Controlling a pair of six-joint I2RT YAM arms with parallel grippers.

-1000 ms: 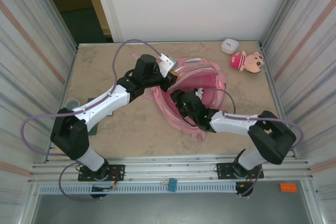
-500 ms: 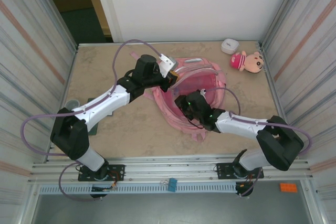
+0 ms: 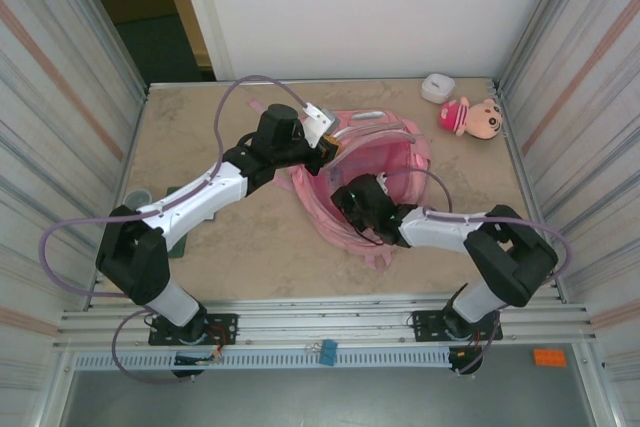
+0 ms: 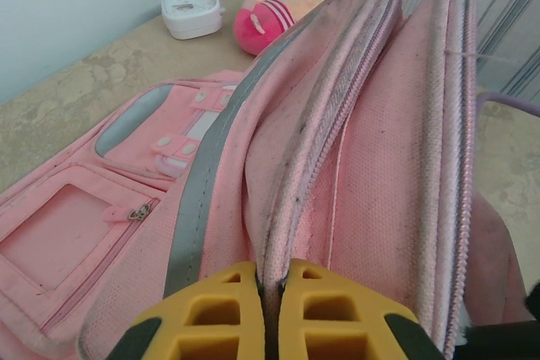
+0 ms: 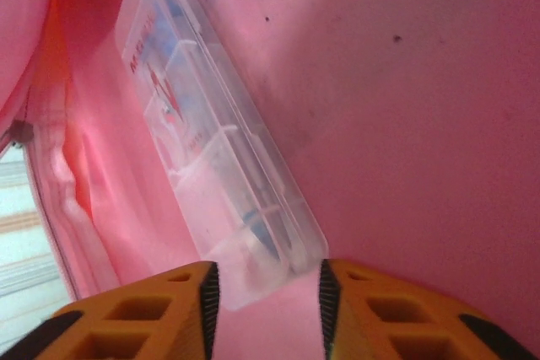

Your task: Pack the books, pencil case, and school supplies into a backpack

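Packing step: a clear plastic compartment case [image 5: 211, 141] is being set inside the large pink fabric backpack [image 3: 392, 152].
The left tool [image 4: 272, 288] is clenched on the backpack's zipper rim, lifting its mouth off the surface [image 3: 200, 117]. Inside the backpack, the case's near end sits between the parted fingers of the right tool [image 5: 264, 280]; pinched or freed, I cannot tell. The next move calls for backing out of the mouth without dragging the case.

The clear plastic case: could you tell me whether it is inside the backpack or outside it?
Inside. In the right wrist view the clear plastic case lies on the pink lining of the backpack, with fabric on both sides.
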